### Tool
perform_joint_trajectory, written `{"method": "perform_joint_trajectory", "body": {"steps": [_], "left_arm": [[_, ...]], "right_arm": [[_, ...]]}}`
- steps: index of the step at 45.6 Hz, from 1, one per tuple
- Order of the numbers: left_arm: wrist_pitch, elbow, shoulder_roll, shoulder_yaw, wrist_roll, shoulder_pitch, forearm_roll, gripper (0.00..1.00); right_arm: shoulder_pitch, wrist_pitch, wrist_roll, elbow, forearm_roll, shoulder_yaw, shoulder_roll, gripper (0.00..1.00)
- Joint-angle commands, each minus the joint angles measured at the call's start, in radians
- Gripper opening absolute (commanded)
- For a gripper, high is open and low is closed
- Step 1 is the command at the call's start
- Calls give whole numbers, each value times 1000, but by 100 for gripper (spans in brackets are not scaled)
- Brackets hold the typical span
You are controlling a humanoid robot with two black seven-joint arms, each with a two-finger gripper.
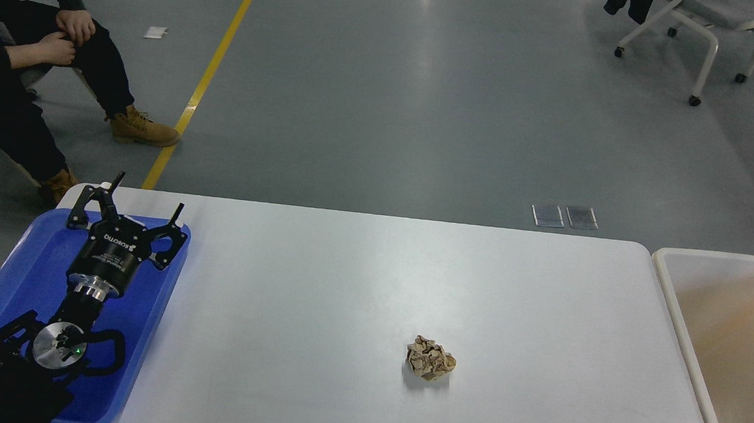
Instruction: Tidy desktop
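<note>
The white desktop (pixel 359 283) fills the lower part of the head view. A crumpled ball of brown paper (pixel 430 358) lies on it, right of the middle and toward the near edge. My left gripper (pixel 149 192) is open and empty, its fingers spread wide, over the far end of the blue tray (pixel 35 260) at the desktop's left. It is far to the left of the paper ball. My right gripper is out of view.
A beige white-rimmed bin (pixel 733 342) stands off the desktop's right edge; its inside looks blurred. A seated person (pixel 22 67) is beyond the far left corner. A wheeled chair (pixel 708 35) stands far back right.
</note>
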Motion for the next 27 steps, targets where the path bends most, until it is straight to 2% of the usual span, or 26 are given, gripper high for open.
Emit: {"method": "perform_joint_trajectory", "body": {"steps": [1,27], "left_arm": [[0,0,0,0,0,0,0,99],[0,0,0,0,2,-2,0,99]], "right_arm": [[184,-9,1,219,-10,-217,-89,100],[540,-12,2,495,-53,-705,-83,100]]}}
